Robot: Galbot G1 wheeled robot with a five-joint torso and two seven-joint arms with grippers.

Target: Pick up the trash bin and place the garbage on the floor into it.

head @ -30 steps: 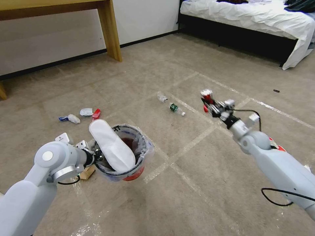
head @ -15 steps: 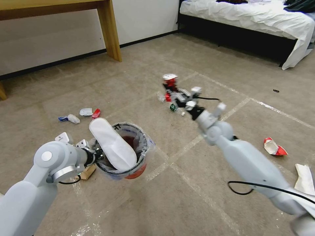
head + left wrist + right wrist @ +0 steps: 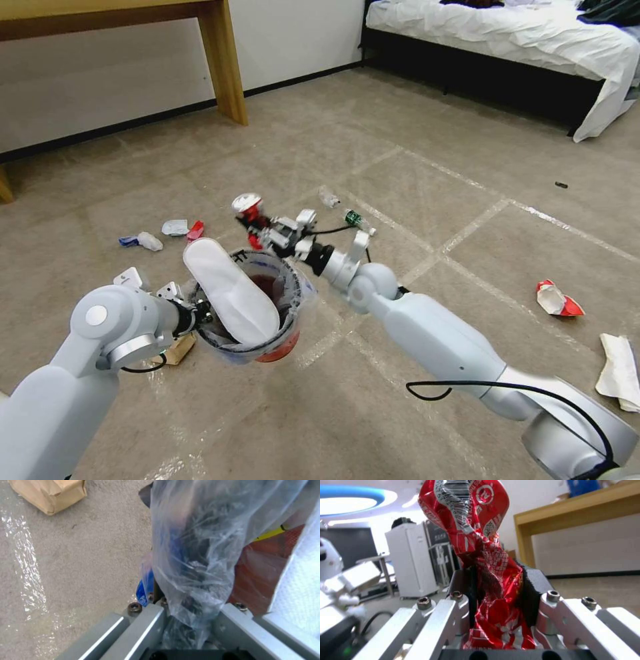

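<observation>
Your left gripper [image 3: 200,313] has the trash bin [image 3: 257,313] off the floor [image 3: 400,167], clamped on its bagged rim, white slipper [image 3: 230,290] already inside. Right gripper [image 3: 257,223] pinches a crushed red can [image 3: 476,542] just beside the rim, not dropped yet. Left to collect: two bottles [image 3: 347,210], wrappers [image 3: 557,299], crumpled paper [image 3: 619,373].

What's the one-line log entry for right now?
left gripper: shut on trash bin rim, bin held up | right gripper: shut on crushed red can, beside bin | white slipper: in bin
</observation>
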